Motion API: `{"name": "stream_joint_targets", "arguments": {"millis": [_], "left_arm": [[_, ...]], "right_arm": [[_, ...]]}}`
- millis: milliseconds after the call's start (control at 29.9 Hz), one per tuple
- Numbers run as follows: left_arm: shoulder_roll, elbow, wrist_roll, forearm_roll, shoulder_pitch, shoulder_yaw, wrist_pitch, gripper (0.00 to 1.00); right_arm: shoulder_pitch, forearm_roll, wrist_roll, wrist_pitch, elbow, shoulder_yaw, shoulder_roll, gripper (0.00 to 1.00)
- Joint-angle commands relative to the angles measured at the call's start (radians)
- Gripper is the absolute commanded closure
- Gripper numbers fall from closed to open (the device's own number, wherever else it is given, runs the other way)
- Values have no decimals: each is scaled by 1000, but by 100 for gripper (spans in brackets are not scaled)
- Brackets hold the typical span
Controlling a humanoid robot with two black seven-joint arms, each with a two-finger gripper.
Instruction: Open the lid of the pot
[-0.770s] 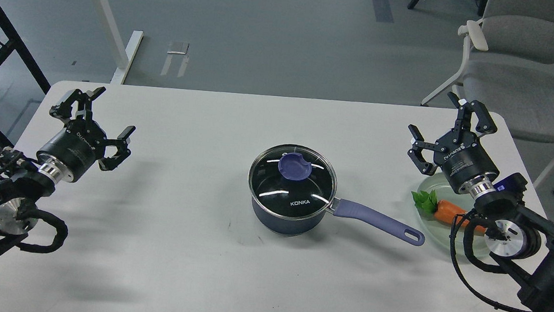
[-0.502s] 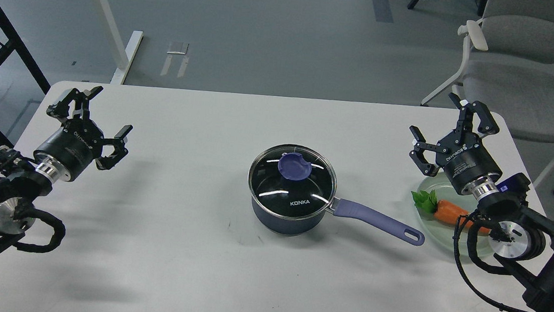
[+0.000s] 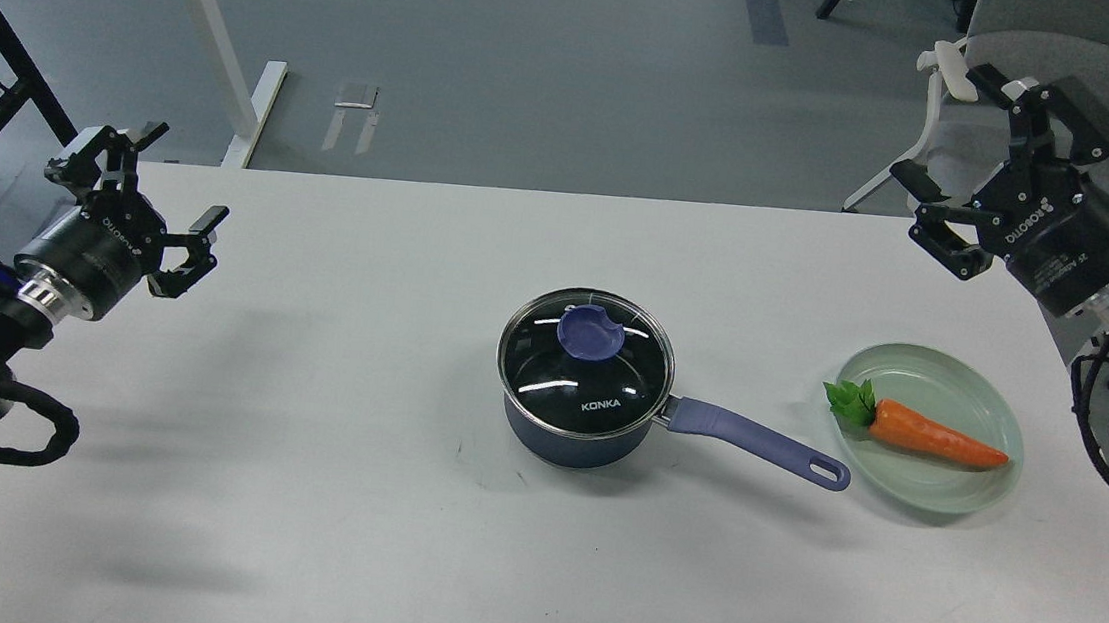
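Bench (image 3: 294, 530) surface, white and bare at the near edge, is carrying the task's things at mid-depth. Just right of centre the pot (image 3: 572, 436) is sitting upright, a small dark navy saucepan with a steel rim; its long purple-blue handle (image 3: 752, 441), pierced by a hole at the end, is pointing right and slightly near. The lid (image 3: 585, 362) is lying seated flat on the pot's rim, as wide as the pot, and is showing clear glass, a steel band, white "KONKA" lettering on its near side and a flat purple-blue knob (image 3: 591, 332) at its centre.

Judged from its look, the lid is stiff, fairly light, smooth and breakable; the glass is probably offering no purchase, so the knob appears the only sound hold, pinched across its thin edge and lifted straight up. The pot may be light enough to shift if the lid drags.

Right of the handle's end, a shallow green plate (image 3: 989, 390) is holding an orange carrot (image 3: 935, 435).

Farther off, the left tool (image 3: 151, 198) is hovering with fingers spread and empty at the bench's far left, and the right tool (image 3: 979, 168) is likewise gaping and empty beyond the far right corner, both well apart from the lid.
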Motion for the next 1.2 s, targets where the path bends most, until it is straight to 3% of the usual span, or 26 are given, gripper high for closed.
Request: {"name": "stream_joint_targets", "arguments": {"millis": [0, 134, 335, 535, 770, 1171], "left_arm": [[1, -7, -21, 51, -28, 1, 2, 1], [3, -10, -21, 63, -51, 3, 6, 1], [4, -16, -21, 86, -57, 3, 3, 1], [4, -34, -21, 94, -57, 1, 8, 1], [6, -39, -21, 94, -57, 3, 8, 1], [1, -41, -21, 94, -57, 1, 9, 1]], "right_arm": [[121, -282, 0, 12, 23, -26, -7, 0], [272, -570, 0, 69, 69, -155, 0, 0], [479, -935, 0, 72, 147, -432, 35, 0], [509, -1356, 0, 52, 159, -552, 80, 0], [474, -1511, 0, -30, 152, -651, 80, 0], [380, -1586, 0, -64, 116, -651, 88, 3]]}}
